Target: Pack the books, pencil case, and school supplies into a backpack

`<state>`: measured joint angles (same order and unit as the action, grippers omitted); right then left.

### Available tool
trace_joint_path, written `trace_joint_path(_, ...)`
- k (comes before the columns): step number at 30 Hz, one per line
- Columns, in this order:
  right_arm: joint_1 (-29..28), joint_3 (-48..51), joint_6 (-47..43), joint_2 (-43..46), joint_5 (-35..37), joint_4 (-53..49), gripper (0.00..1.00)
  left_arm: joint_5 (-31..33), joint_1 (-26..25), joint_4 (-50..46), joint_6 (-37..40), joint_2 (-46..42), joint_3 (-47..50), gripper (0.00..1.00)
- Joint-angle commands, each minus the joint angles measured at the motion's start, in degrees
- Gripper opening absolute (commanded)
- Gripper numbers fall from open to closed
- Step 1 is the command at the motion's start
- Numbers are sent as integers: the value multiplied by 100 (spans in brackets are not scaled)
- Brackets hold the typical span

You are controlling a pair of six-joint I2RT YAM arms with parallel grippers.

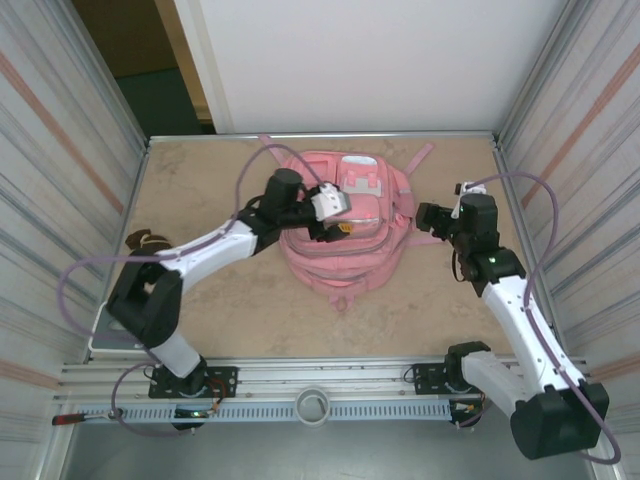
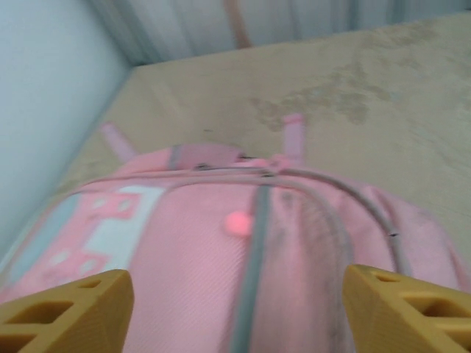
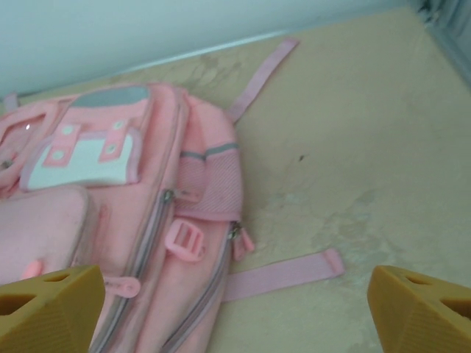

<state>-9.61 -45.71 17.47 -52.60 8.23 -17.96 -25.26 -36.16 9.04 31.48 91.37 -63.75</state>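
Observation:
The pink backpack (image 1: 345,225) lies flat in the middle of the table, its white patch (image 1: 357,190) facing up. My left gripper (image 1: 338,222) hovers over its front pockets, open. In the left wrist view the yellow fingertips (image 2: 66,309) stand wide apart above the pink fabric (image 2: 199,257) and a grey zip line (image 2: 254,257), holding nothing. My right gripper (image 1: 426,218) is just right of the backpack, also open. Its fingertips (image 3: 423,309) straddle the backpack's side (image 3: 110,220) and a loose strap (image 3: 283,273). The books, pencil case and school supplies are out of view.
A brown-and-white lump with a cord (image 1: 143,241) lies at the table's left edge. Corrugated walls (image 1: 60,170) close in both sides, and a white panel (image 1: 360,60) stands behind. Another strap (image 3: 261,73) trails toward the back. Bare tabletop (image 3: 353,162) lies right of the backpack.

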Motion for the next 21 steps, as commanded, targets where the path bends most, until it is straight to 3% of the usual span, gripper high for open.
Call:
trace_joint_path(1, 38, 63, -219, 246, 672, 293, 93, 777, 403, 942, -948, -751, 618, 81)
trace_joint_path(8, 64, 276, -334, 102, 1611, 750, 99, 2236, 1412, 1564, -1979, -1701, 1815, 95)
trace_joint_path(16, 215, 1408, -614, -929, 2010, 2453, 99, 3948, 2032, 1881, -1765, -1736, 2749, 98)
trace_joint_path(21, 455, 1966, -728, -1795, 1722, 3760, 99, 4124, 2358, 2655, -1650, -1473, 3298, 99)
